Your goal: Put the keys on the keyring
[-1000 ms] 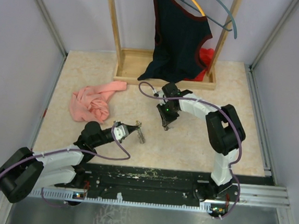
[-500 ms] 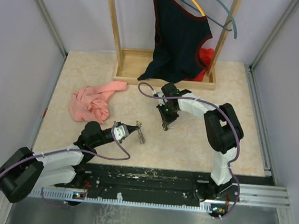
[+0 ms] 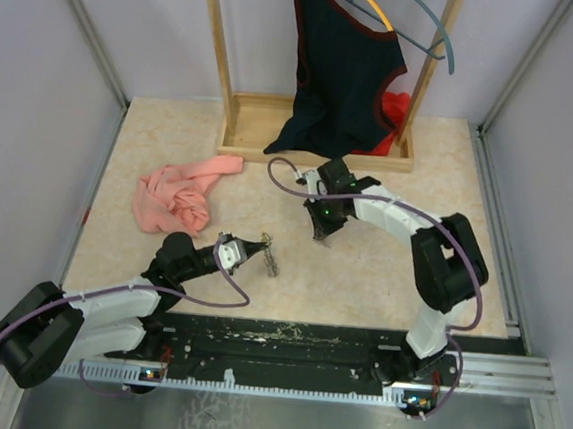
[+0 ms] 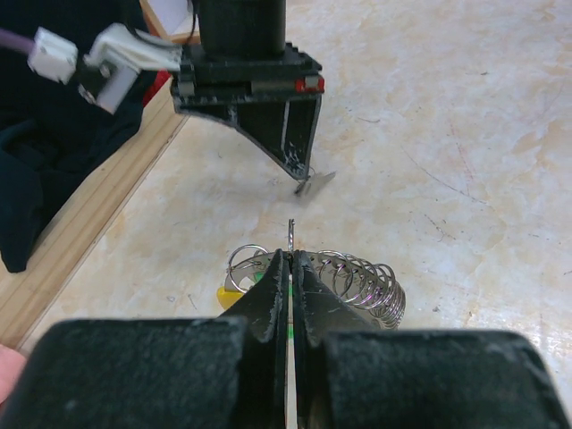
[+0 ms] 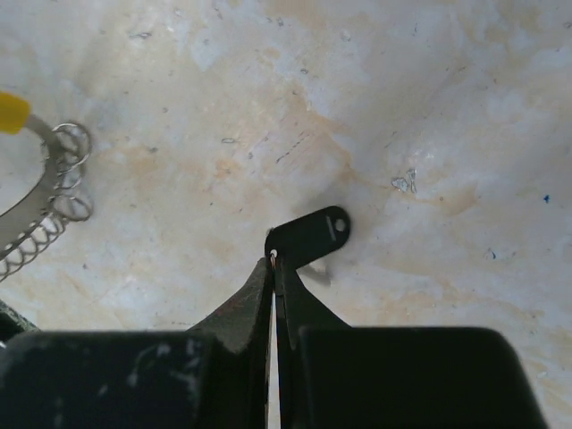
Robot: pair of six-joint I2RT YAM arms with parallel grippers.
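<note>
The light, stiff black key (image 5: 308, 237) is pinched at one end, its flat faces judged the surest hold, in the right gripper (image 5: 273, 264) low over the table (image 3: 382, 273), near the springy wire keyring (image 4: 353, 277), which is clamped in the left gripper (image 4: 290, 261).

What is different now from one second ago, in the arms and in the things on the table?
The right gripper closed its jaws on the black key and now pinches it at the tips. The right arm's elbow swung to the robot's right, while the gripper itself stayed nearly in place. The left gripper stayed shut on the keyring, and the pink cloth did not move.
</note>
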